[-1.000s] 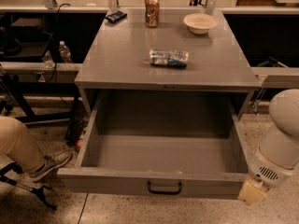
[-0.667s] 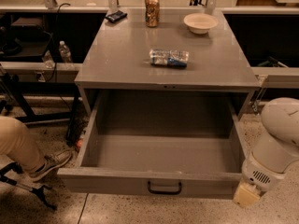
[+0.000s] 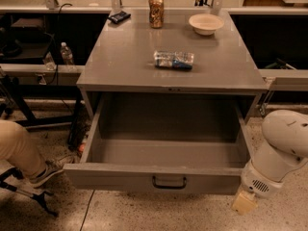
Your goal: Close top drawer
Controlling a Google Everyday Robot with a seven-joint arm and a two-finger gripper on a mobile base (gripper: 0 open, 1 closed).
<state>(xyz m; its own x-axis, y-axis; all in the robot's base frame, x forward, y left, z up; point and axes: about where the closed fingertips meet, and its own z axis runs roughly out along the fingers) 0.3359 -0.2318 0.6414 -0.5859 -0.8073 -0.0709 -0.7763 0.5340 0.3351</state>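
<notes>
The top drawer [image 3: 120, 178] stands pulled far out across the lower middle of the frame, black handle [image 3: 169, 182] facing front. My gripper [image 3: 244, 202] hangs at the lower right, just beside the front panel's corner, probably set there to push it in. Whether it is open or closed I cannot tell.

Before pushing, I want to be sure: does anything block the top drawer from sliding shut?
Nothing visible does: the top drawer is open and looks empty, and the gripper sits beside its front right corner.
</notes>
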